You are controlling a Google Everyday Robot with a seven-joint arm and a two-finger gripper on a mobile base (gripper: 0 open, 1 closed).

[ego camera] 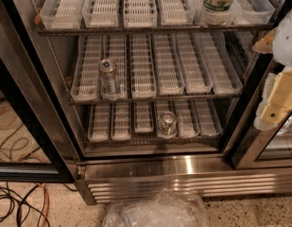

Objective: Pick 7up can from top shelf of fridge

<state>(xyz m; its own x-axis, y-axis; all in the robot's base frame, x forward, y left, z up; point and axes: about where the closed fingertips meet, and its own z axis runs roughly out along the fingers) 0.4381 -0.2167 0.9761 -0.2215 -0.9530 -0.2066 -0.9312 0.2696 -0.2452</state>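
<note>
Speckled floor (pixel 252 213) with tangled cables (pixel 11 200) and crinkled plastic (pixel 155 213).

One fridge (pixel 183 167) is seen, and three shelves are counted in it, the top shelf (pixel 150 30) at twelve o'clock. Six trays (pixel 143 6) are counted on each shelf. Three cans are counted: one 7up can (pixel 219 1) at one o'clock and two silver cans (pixel 109 74), at ten and five o'clock. One gripper (pixel 276 103) is seen at three o'clock.
</note>
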